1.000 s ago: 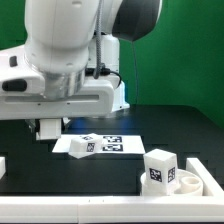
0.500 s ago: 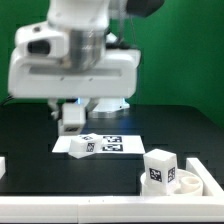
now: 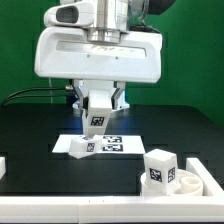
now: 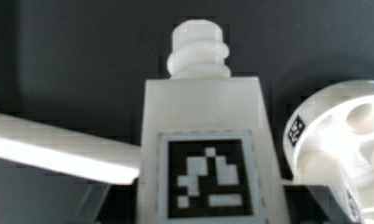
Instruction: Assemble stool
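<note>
My gripper (image 3: 97,124) is shut on a white stool leg (image 3: 98,112) and holds it above the marker board (image 3: 118,146), near the middle of the table. In the wrist view the leg (image 4: 205,120) fills the middle, with its black-and-white tag facing the camera and its knobbed tip (image 4: 198,50) pointing away; the gripper (image 4: 205,208) clamps its near end. The round rimmed seat (image 3: 192,182) lies at the exterior view's front right and also shows in the wrist view (image 4: 353,130). A second tagged leg (image 3: 158,167) stands upright at the seat's left side.
A small white part (image 3: 3,165) shows at the exterior view's left edge. A white bar (image 4: 59,148) lies beside the held leg in the wrist view; I cannot tell what it is. A green wall stands behind the black table.
The arm has swung toward the exterior view's right, carrying the leg from the left side to above the marker board. The seat and the standing leg have not moved.
</note>
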`<state>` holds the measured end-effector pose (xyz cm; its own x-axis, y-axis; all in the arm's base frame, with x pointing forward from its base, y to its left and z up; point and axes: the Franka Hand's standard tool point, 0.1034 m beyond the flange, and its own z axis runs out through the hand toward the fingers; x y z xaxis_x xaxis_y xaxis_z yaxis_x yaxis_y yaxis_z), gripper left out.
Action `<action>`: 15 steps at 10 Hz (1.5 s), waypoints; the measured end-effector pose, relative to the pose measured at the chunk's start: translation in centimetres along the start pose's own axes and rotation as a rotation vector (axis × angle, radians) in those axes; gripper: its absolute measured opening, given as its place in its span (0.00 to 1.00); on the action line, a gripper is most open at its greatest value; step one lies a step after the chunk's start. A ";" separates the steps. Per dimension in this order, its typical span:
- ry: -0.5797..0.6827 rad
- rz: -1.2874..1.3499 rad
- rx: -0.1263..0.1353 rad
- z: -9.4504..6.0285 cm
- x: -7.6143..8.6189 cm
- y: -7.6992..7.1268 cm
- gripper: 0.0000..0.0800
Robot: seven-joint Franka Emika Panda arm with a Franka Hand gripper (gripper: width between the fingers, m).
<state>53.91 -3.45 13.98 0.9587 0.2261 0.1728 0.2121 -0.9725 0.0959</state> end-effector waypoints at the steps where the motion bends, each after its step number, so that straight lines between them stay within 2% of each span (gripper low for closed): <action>1: 0.069 0.005 -0.017 0.0 0.1 0.1 0.42; 2: 0.096 0.043 0.001 0.0 0.0 -1.8 0.42; 4: 0.219 0.092 0.015 -0.2 2.9 -6.0 0.42; 5: 0.272 0.102 0.013 -0.8 4.2 -6.4 0.42; 6: 0.368 0.086 -0.034 -1.2 4.6 -5.3 0.42; 7: 0.431 0.084 -0.068 -1.0 4.1 -4.8 0.42; 8: 0.425 0.084 -0.070 -0.4 3.7 -4.8 0.42; 10: 0.415 0.089 -0.064 -0.3 3.7 -4.9 0.42; 11: 0.411 0.129 -0.048 0.0 3.7 -5.1 0.42; 13: 0.412 0.159 0.012 1.3 4.6 -9.7 0.42; 14: 0.413 0.191 0.033 1.4 5.6 -11.4 0.42; 15: 0.402 0.201 0.040 1.3 6.0 -12.3 0.42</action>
<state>57.34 9.77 12.55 0.8335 0.0280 0.5518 0.0438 -0.9989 -0.0155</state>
